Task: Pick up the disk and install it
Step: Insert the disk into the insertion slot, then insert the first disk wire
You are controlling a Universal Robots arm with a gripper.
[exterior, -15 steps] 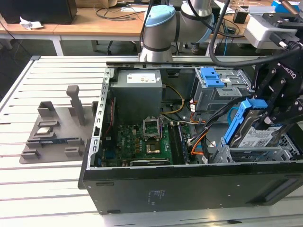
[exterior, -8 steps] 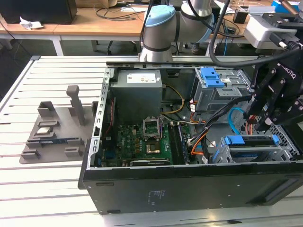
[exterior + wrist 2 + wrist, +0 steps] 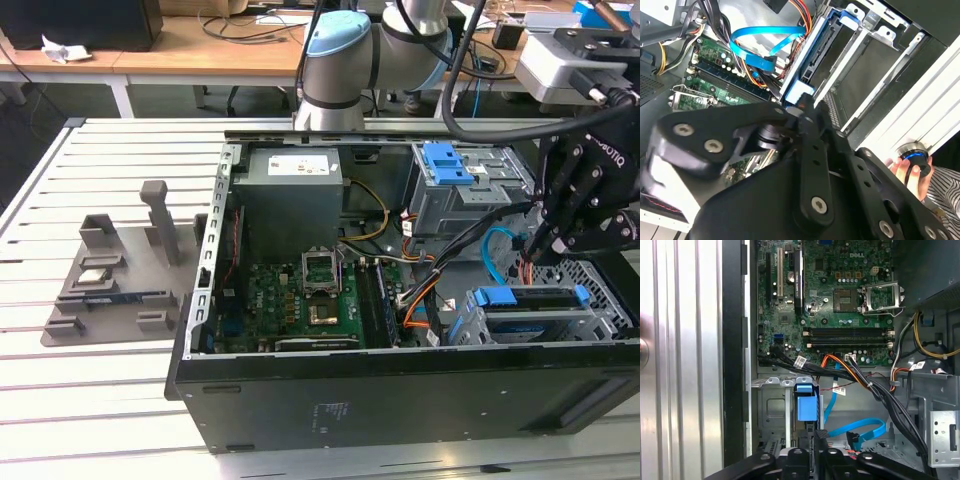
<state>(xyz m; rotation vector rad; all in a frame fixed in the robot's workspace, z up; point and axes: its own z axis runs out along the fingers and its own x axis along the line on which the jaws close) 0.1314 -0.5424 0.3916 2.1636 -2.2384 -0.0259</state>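
The disk [image 3: 530, 298] sits on edge in the drive cage at the front corner of the open computer case, on the exterior view's right, with its blue rail bracket along the top. In the first wrist view the bracket's blue tab [image 3: 806, 405] stands in the metal bay; it also appears in the second wrist view as a blue tab [image 3: 799, 92]. My gripper [image 3: 537, 250] hangs just above the disk with its black fingers drawn together and nothing between them. In the wrist views the gripper [image 3: 820, 437] [image 3: 805, 107] is right next to the blue tab.
A blue data cable [image 3: 860, 430] and orange and black wire bundles [image 3: 855, 375] loop beside the bay. The motherboard [image 3: 300, 300], the power supply [image 3: 290, 190] and a second cage with a blue latch [image 3: 447, 163] fill the case. A grey fixture tray [image 3: 110, 285] lies outside. A person's hand [image 3: 912, 167] rests on a round button.
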